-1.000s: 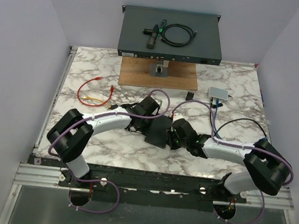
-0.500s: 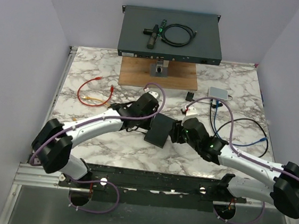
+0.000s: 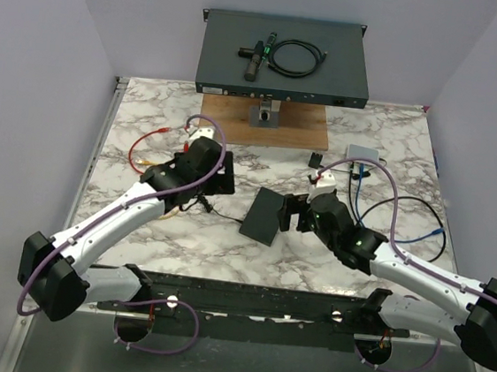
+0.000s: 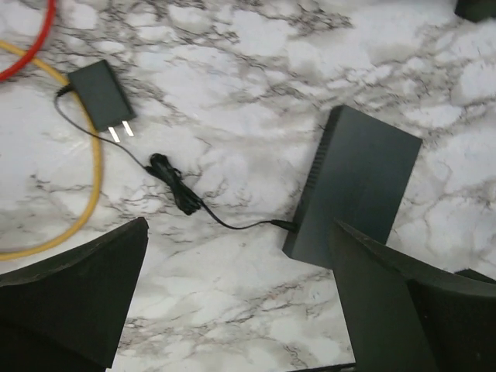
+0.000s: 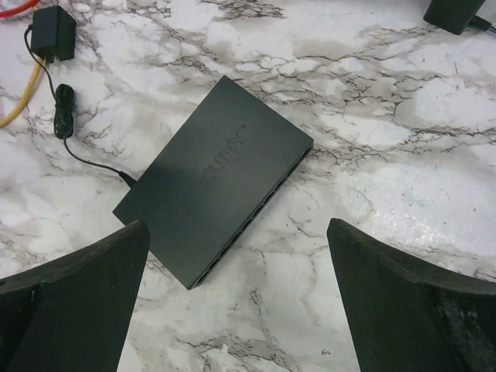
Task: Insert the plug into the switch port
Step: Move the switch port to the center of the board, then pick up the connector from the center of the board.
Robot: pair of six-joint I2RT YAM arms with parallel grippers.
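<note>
Over the marble surface [image 3: 397,130] both claws gape empty: the left claw [image 4: 240,232] should pinch the yellow cable [image 4: 98,174] just behind its plug while the right claw [image 5: 237,229] braces the switch [image 3: 263,216].

A: What's the room like?
B: Plain pale lilac walls [image 3: 37,84] on three sides, evenly lit.
A: And the counter [image 3: 396,139]?
B: White marble veined grey, an aluminium rail [image 3: 64,288] along its near edge.

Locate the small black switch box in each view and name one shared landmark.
Top external: switch box near the picture's middle.
Left wrist: right of centre.
Right wrist: just left of centre.
Landmark: thin black cord entering its side.
</note>
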